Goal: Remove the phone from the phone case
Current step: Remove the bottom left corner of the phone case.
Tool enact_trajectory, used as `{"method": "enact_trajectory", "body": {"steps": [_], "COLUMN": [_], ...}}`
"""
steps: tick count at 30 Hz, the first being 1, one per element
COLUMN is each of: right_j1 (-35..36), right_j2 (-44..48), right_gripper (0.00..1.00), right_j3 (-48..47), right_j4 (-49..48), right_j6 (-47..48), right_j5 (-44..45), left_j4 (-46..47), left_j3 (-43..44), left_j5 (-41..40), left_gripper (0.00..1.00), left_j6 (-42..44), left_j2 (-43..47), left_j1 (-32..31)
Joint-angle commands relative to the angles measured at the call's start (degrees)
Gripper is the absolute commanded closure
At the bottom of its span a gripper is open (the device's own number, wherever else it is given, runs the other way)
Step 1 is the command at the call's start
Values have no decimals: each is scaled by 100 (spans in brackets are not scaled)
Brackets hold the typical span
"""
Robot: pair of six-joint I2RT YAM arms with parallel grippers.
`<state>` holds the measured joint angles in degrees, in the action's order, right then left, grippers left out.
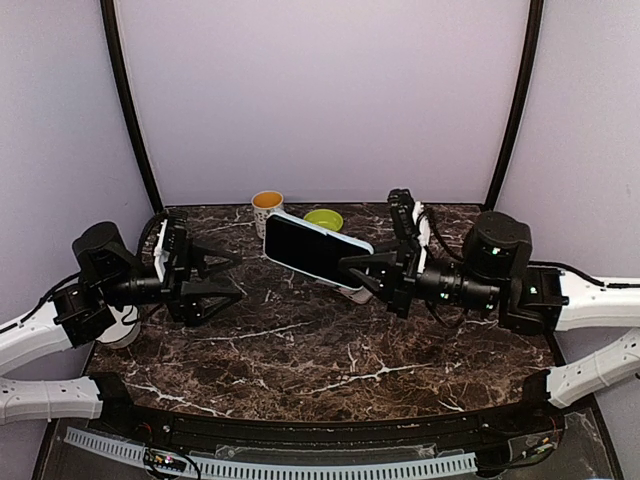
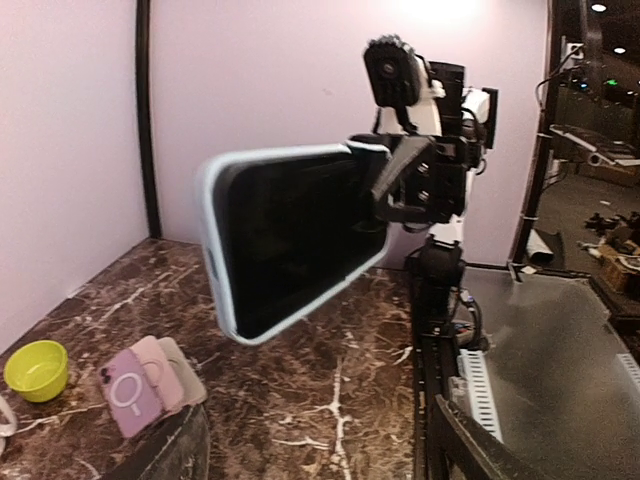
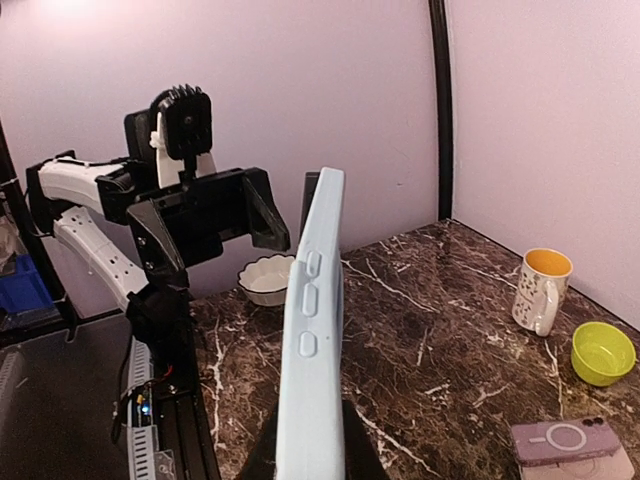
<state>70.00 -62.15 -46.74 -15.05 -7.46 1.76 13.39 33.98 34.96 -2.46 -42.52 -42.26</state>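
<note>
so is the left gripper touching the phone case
Apart. The top view shows bare table between the open left gripper and the near end of the phone case, which the right gripper holds aloft.

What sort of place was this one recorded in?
Most likely a robot data-collection booth in a lab: a marble-patterned table boxed in by plain lilac backdrop panels and black poles, with household props such as a mug and a green bowl.
</note>
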Motion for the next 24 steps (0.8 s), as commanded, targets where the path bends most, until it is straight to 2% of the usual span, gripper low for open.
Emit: {"method": "enact_trajectory", "body": {"steps": [1,6,9,12,13,15,24], "right_j1": [-492,-619,-619,-619,-627,-640,-698], "right_j2": [166,-137,-310,-462,-514,-620,-820], "right_gripper": [100,100,100,100,100,100,100], "right_j3": [-587,-926,-1039,-1141,-1186,-1270,-1399], "right_j4": [-409,-366,-457,-490,-472,-455,-506], "right_j6": [-569,-814,-877,-881,-893,-895,-946], "right_j5": [-1971,-2999,-3317,-3493,-3528,-3622,-3823], "left_j4": [584,960,1046,1192,1260,1213,1192], "left_j3": [115,230,258,226,217,218,67], "left_j5": [1225,1703,1802,1929,2013,2045,2239], "left_gripper": [24,32,35,38,46,54,68], "left_j6": [-456,-623,-688,-766,-741,-627,-438], "left_j2": [-192,-276,-333,-332,-341,-322,-154], "left_j1": [95,92,82,73,67,48,-83]}}
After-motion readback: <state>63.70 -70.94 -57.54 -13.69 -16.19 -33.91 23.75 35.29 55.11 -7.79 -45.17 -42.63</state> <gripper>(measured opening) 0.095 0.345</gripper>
